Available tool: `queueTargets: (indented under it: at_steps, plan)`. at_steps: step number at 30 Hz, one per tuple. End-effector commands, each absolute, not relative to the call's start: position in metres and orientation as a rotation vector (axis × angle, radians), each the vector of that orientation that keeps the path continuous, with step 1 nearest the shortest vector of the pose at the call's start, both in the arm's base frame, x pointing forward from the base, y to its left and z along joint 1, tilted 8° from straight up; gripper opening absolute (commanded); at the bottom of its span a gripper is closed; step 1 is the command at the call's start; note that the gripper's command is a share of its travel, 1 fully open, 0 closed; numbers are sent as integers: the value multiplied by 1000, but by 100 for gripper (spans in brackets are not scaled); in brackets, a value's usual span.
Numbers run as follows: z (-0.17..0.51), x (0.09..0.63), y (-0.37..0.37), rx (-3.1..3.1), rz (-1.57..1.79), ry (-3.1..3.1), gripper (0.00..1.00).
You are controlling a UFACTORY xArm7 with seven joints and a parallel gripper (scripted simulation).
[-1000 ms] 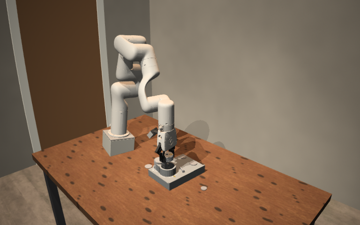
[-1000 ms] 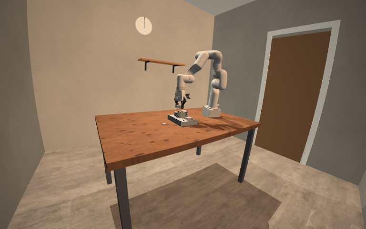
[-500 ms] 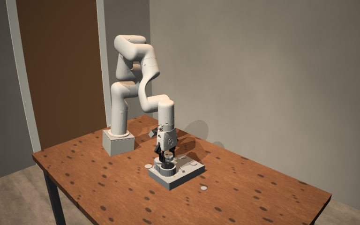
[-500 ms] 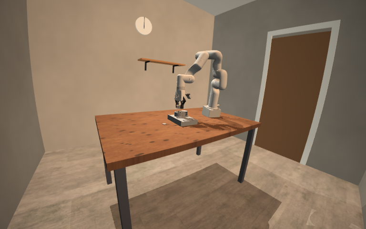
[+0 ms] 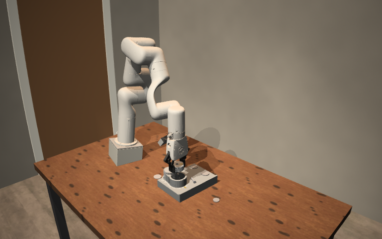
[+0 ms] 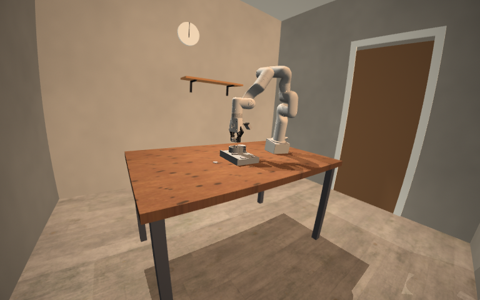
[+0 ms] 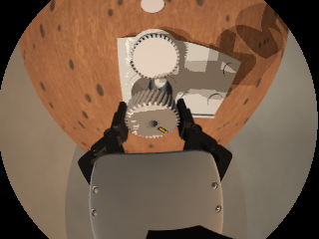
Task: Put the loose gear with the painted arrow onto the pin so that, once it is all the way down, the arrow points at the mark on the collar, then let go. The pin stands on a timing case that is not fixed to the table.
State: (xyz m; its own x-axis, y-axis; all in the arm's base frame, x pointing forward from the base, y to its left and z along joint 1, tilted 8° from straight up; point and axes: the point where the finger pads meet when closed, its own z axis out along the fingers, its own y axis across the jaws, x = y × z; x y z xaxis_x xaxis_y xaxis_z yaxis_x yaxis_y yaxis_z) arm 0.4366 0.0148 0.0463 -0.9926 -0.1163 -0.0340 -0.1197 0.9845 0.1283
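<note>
The black-fingered end effector (image 7: 152, 119) pinched the pale toothed metal gear with an orange arrow (image 7: 152, 115), holding it just above the grey rectangular timing case (image 5: 197, 186) on the spotted brown wooden table (image 5: 253, 208); a larger pale gear (image 7: 155, 58) sat at 12 o'clock

A wooden table (image 6: 198, 184) with dark knots and dark legs is standing beneath the gripper, on a pale plank floor (image 6: 70, 247) where the table's shadow (image 6: 269, 261) is lying. Behind the gripper, a beige wall (image 6: 105, 105) is carrying a round clock (image 6: 188, 33) and a small shelf (image 6: 211, 80). Off to its side, a brown door (image 6: 385, 124) is sitting in a grey wall.
</note>
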Motion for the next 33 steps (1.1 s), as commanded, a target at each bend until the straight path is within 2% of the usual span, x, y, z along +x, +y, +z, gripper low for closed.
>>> queueTargets:
  at_steps: [1, 33]
  plan:
    - [48, 438, 14, -184, 202, 3099, 0]
    - [26, 442, 18, -183, 202, 3099, 0]
